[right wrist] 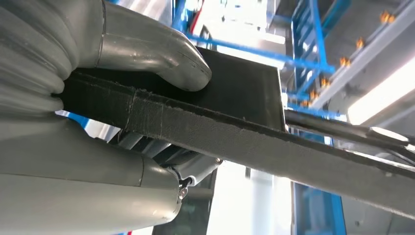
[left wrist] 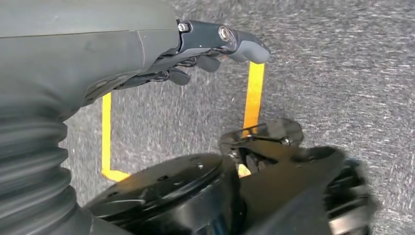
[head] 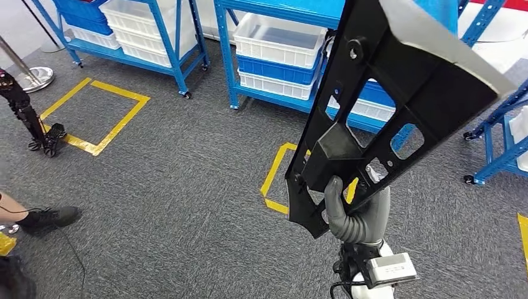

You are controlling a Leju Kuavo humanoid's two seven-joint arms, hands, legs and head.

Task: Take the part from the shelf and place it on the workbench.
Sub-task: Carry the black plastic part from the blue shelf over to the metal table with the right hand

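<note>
The part [head: 398,93], a long black plastic panel with cut-out openings, stands tilted above the grey carpet.

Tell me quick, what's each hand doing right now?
Left hand: holds nothing, fingers loosely curled above the carpet.
Right hand: holding the black part, gripped near its lower end.

1. The black part [head: 386,106], held upright by the right hand [head: 348,215], blocks the space ahead on the right.
2. Blue shelving racks [head: 233,68] loaded with white bins [head: 280,37] close off the far side.
3. Open grey carpet [head: 187,187] lies left of the part.
4. A tripod foot [head: 47,140] and a person's shoe [head: 53,217] stand at the carpet's left edge.
</note>
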